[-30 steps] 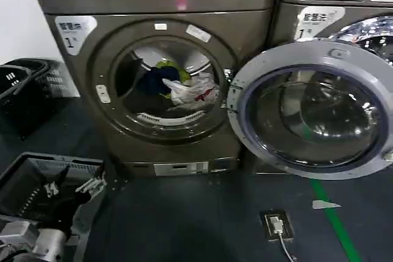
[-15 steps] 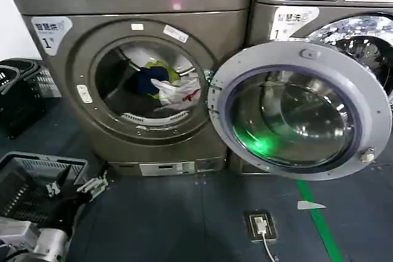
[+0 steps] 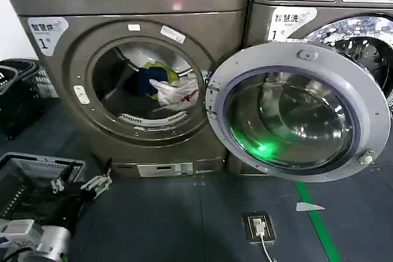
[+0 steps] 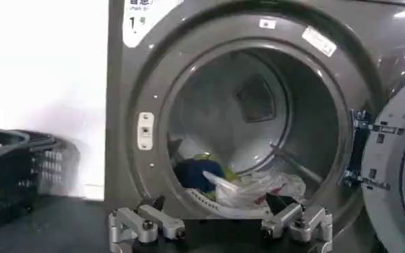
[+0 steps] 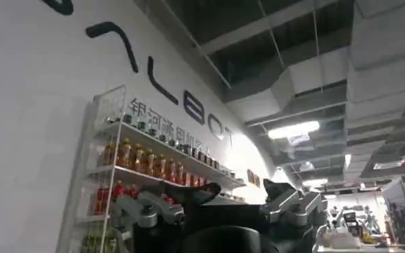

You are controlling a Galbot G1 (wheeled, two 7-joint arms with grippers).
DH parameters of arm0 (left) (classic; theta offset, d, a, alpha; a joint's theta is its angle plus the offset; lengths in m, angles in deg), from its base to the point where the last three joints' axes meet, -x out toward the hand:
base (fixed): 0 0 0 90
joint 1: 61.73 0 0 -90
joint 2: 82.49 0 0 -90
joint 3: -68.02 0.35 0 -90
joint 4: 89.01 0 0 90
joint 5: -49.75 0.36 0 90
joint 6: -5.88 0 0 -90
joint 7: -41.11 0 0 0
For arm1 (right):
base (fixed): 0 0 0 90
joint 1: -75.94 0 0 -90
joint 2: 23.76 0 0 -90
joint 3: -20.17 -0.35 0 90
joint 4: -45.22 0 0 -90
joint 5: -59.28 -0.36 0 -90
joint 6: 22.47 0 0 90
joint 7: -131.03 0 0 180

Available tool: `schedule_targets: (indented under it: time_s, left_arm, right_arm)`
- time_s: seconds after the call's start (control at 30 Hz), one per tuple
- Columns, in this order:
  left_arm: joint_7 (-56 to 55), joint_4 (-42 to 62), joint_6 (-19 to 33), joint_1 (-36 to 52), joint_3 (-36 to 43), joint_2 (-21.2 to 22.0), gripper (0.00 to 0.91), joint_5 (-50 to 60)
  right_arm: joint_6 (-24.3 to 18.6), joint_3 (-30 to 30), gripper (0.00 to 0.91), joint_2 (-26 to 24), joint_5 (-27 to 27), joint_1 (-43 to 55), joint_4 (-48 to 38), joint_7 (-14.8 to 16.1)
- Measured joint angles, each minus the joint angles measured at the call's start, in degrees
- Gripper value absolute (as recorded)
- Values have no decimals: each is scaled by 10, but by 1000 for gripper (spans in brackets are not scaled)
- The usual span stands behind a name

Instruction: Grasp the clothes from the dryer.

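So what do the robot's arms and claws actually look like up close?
The left claw has two silver-grey metal fingers built from blocky, bolted links with dark tips, on a black wrist; behind it the left arm is a silver-grey cylinder with black joints. In the left wrist view its fingers show round screw heads. The right claw looks the same: grey bolted links around a black body.

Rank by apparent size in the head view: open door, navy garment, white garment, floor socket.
1. Door
2. White garment and navy garment look alike, both partly hidden; no ranking.
3. Floor socket
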Motion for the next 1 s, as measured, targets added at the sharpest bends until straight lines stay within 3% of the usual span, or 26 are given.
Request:
schedule_targets:
  time_s: [1.0]
  left_arm:
    - [3,7,5,0,3,-1,907,3]
  right_arm:
    - [-5,21,907,4,-12,13,18,0]
